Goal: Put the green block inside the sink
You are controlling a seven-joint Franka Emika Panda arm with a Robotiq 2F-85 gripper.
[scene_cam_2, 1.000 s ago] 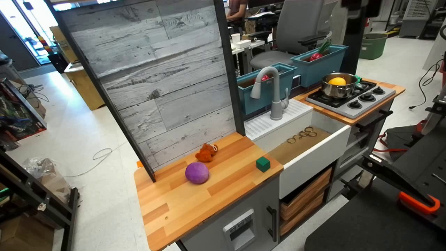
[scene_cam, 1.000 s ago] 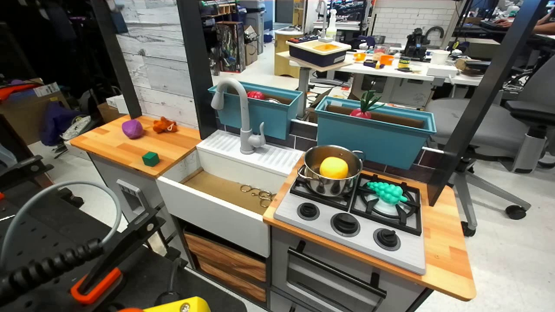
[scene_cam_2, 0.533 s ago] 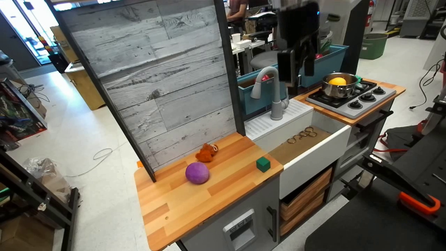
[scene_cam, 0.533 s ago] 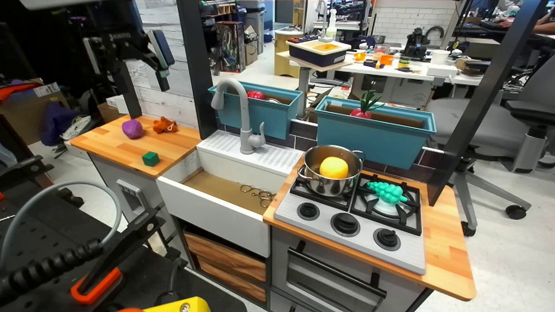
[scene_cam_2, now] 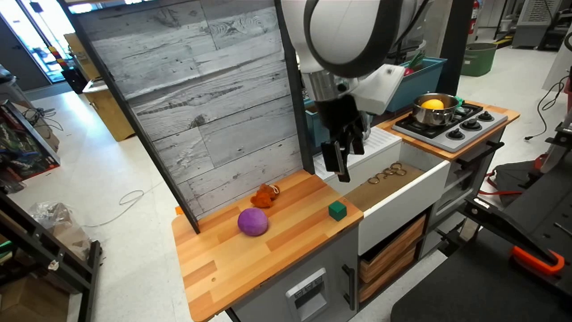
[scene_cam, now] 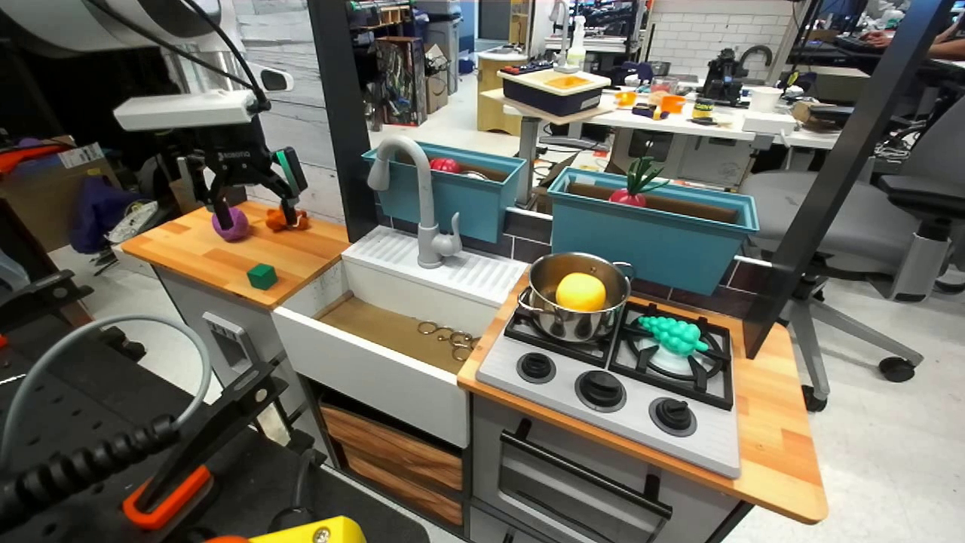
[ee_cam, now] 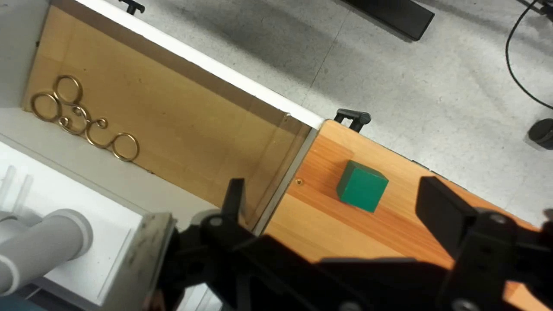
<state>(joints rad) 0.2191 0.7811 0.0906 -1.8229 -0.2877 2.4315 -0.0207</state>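
Note:
The green block (scene_cam: 262, 277) is a small dark green cube on the wooden counter, near the front edge and close to the sink. It also shows in an exterior view (scene_cam_2: 337, 210) and in the wrist view (ee_cam: 361, 190). The sink (scene_cam: 369, 377) is a white basin with a tan floor, right beside that counter; it also shows in the wrist view (ee_cam: 173, 108). My gripper (scene_cam: 257, 216) is open with nothing between its fingers, in the air above the counter. In the wrist view the gripper (ee_cam: 332, 194) has the block between its two fingers in the picture, but apart from both.
A purple toy (scene_cam_2: 253, 222) and an orange toy (scene_cam_2: 264, 197) lie on the same counter. A grey faucet (scene_cam: 426, 204) rises behind the sink. Gold rings (ee_cam: 77, 116) lie on the sink floor. A pot (scene_cam: 577, 302) stands on the stove. A plank panel (scene_cam_2: 201, 98) borders the counter.
The arm has come into view and moved down toward the counter, bringing the open gripper lower above it. The block, the sink and the toys have not moved.

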